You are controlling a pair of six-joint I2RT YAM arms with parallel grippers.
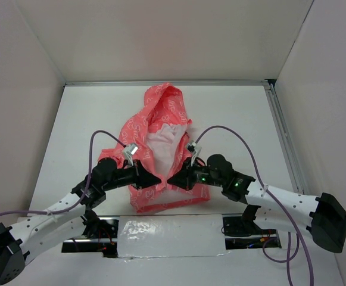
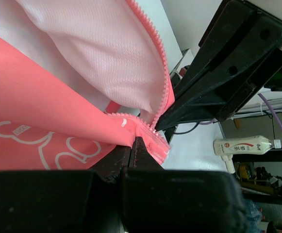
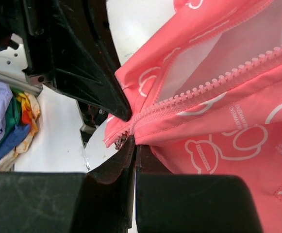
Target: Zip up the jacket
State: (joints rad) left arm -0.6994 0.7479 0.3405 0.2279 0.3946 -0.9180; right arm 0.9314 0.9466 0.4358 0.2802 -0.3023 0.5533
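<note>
1. Left gripper, closest to its own wrist camera, has its two black fingers pressed together with no gap. Pinched between their tips is the bottom corner of the jacket, right where the zipper tape ends.
2. Seen from above, this gripper reaches in from 8 o'clock and meets the hem on the left side of the front opening.
3. The jacket lies in the middle of the white table, with the hood toward 12 o'clock and the hem toward 6 o'clock. Above the grippers its front lies open, whitish lining showing between the coral panels.
4. In the left wrist view one row of zipper teeth curves up from the pinch toward 12 o'clock along the lining's edge. In the right wrist view a row runs from the pinch toward 2 o'clock. Whether the two sides are meshed at the bottom cannot be told.
5. Right gripper also has its fingers together, clamped on the jacket's lower edge just beside the zipper's end. From above it comes in from 4 o'clock, its tip nearly touching the left one's.
6. A white bottle lies off the table at 3 o'clock in the left wrist view. A heap of coloured cloth sits at 9 o'clock in the right wrist view.
</note>
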